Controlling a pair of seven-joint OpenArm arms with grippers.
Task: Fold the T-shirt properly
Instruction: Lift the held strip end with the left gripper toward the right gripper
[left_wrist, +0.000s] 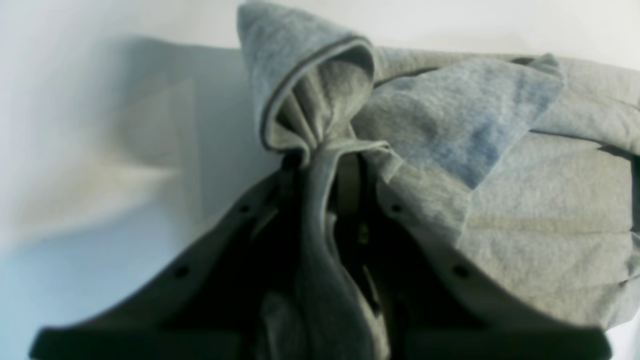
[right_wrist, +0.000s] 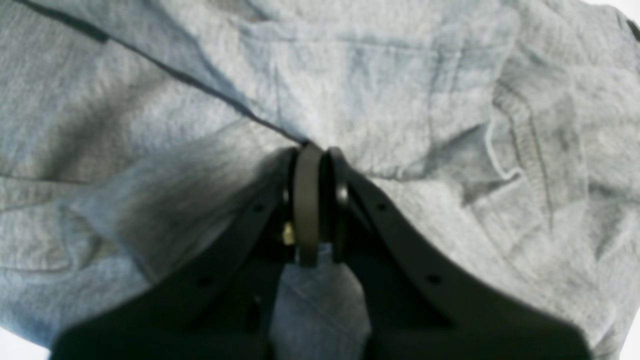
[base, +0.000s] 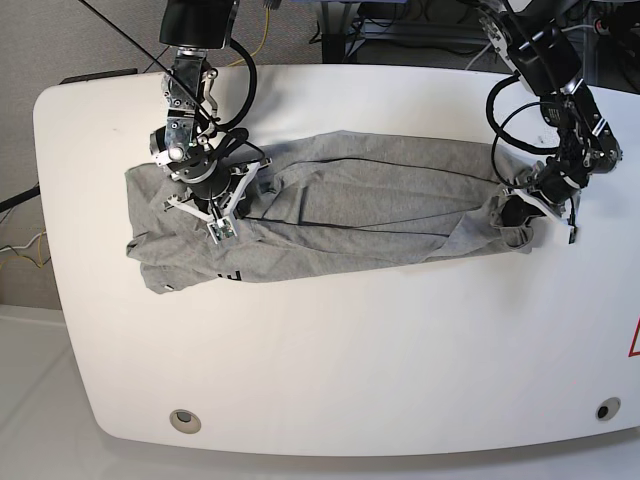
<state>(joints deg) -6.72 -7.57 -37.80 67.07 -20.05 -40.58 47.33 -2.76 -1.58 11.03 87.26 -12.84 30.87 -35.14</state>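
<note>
Your heather-grey cotton T-shirt (base: 340, 220) lies as a long, rumpled band across the white oval table (base: 330, 370), roughly folded lengthwise. The left gripper (base: 520, 213) has its jaws pinched on a bunched end of fabric. The right gripper (base: 215, 215) is closed on cloth at the opposite end. The crosswise fold and smoothing are, I judge, not yet done.

My arms (base: 190, 120) are black, jointed, with looping black cables (base: 505, 105). My grippers' dark fingers (right_wrist: 400, 240) carry small screw holes.

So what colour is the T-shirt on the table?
Heather grey; the T-shirt shows best in the base view, with some black lettering near one end.
</note>
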